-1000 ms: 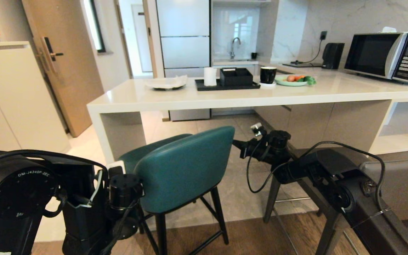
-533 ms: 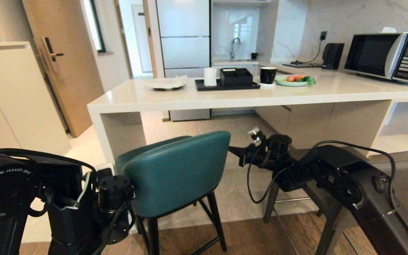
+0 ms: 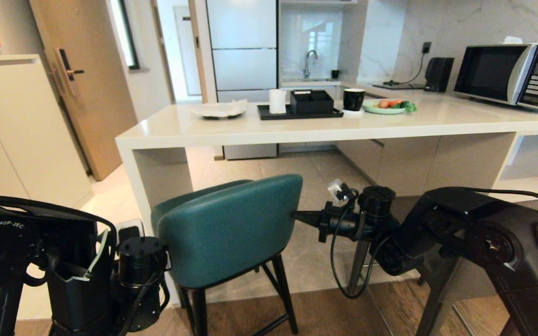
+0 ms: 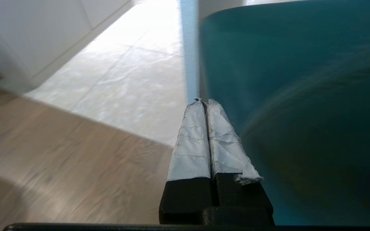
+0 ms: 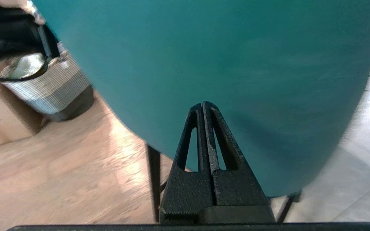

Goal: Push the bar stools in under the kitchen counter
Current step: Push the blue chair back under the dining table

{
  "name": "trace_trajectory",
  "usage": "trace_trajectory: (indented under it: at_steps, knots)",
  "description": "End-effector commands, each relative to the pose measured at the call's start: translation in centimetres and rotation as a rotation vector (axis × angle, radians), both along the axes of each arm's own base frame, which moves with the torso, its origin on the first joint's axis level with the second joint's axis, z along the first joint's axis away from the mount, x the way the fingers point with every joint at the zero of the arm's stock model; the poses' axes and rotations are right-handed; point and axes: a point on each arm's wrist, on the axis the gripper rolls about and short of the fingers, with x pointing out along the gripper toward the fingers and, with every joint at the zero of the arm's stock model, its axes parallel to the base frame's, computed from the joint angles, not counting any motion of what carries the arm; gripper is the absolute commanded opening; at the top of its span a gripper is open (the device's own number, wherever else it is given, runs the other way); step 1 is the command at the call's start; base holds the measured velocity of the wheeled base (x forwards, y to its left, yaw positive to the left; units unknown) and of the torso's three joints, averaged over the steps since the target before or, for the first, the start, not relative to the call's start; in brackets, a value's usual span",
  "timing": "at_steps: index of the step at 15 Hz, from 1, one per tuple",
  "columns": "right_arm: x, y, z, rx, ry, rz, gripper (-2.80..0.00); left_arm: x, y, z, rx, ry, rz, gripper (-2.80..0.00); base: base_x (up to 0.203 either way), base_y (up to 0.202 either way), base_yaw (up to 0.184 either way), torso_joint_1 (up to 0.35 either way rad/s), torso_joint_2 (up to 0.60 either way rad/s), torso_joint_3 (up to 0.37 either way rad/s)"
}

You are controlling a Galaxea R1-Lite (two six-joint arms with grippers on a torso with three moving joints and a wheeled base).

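A teal stool (image 3: 231, 228) stands just short of the surface (image 3: 297, 128), its back toward the robot. The left hand (image 4: 204, 102) and right hand (image 3: 297, 215), both closed and empty, flank that back. Next step, likely: press forward evenly, sliding it underneath.
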Motion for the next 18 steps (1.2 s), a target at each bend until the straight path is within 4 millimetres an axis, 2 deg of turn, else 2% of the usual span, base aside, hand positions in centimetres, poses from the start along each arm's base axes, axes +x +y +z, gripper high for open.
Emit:
trace_trajectory:
  at_steps: [1,4,7,11,12,13,15,18]
  knots:
    - [0.4,-0.9,1.9,0.019,-0.047,-0.028,-2.8,-0.8,0.6,0.5,0.003,-0.002,0.026,-2.8,0.0,0.0,0.0,0.0,0.0,0.0]
    - [3.7,-3.7,3.4,0.042,-0.059,-0.11,-2.8,-1.3,1.0,0.2,0.011,-0.001,0.091,-2.8,0.0,0.0,0.0,0.0,0.0,0.0]
    - [6.9,-3.9,4.1,0.066,-0.08,-0.181,-2.8,-0.8,1.5,-0.1,0.013,-0.001,0.131,-2.8,0.0,0.0,0.0,0.0,0.0,0.0]
    - [9.9,-1.3,3.8,0.081,-0.077,-0.21,-2.8,-0.1,1.9,-0.9,0.017,0.012,0.148,-2.8,0.0,0.0,0.0,0.0,0.0,0.0]
    - [10.3,-0.4,3.0,0.074,-0.047,-0.211,-2.8,0.0,1.8,-1.0,0.017,0.014,0.144,-2.8,0.0,0.0,0.0,0.0,0.0,0.0]
    - [10.3,0.9,1.5,0.051,0.013,-0.202,-2.8,0.0,1.8,-1.0,0.017,0.015,0.142,-2.8,0.0,0.0,0.0,0.0,0.0,0.0]
    - [10.2,1.7,-0.1,0.038,0.038,-0.19,-2.8,0.0,1.8,-1.3,0.02,0.025,0.141,-2.8,0.0,0.0,0.0,0.0,0.0,0.0]
    - [9.9,2.4,-0.5,0.03,0.032,-0.177,-2.8,0.0,1.6,-1.4,0.021,0.027,0.136,-2.8,0.0,0.0,0.0,0.0,0.0,0.0]
